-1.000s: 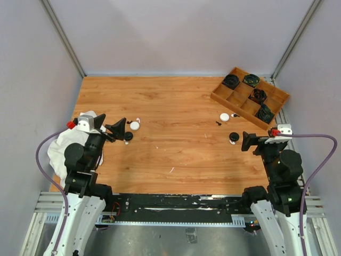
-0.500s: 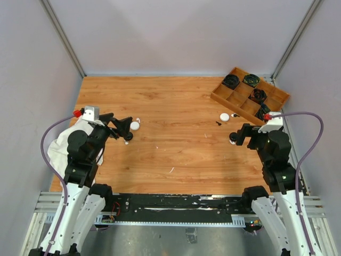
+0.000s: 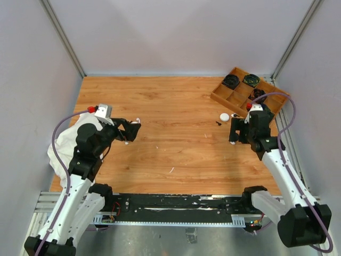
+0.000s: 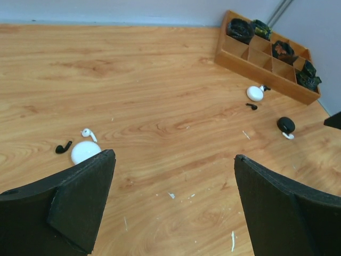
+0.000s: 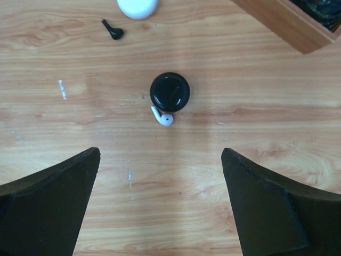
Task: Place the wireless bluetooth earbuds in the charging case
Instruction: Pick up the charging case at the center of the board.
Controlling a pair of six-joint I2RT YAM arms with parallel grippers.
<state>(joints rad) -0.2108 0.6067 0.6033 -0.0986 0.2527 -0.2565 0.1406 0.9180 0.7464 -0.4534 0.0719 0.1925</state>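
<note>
In the top view the left gripper [image 3: 132,131] hangs over the left-centre of the table [image 3: 176,154], its jaws spread wide with nothing between them; the right gripper [image 3: 233,131] hangs at right-centre, jaws just as wide and equally empty; a white cloth [image 3: 61,146] lies at the table's left edge, partly under the left arm.

In the left wrist view a white case [image 4: 85,152] lies at lower left, just above the finger [image 4: 74,208] in that corner; a white earbud [image 4: 89,134] lies just beside its upper edge and a black earbud [image 4: 63,147] just beside its left edge; both are on the wood, outside the case.

In the right wrist view a black case [image 5: 170,92] sits at centre frame, above the gap between the two fingers; a second white earbud [image 5: 162,116] lies against its lower edge, on the table; a second black earbud [image 5: 113,31] lies at upper left, near a second white case [image 5: 137,6] cut off by the top edge; the corner of a wooden tray [image 5: 272,20] fills the upper right; in the top view its compartments hold dark coiled things.
</note>
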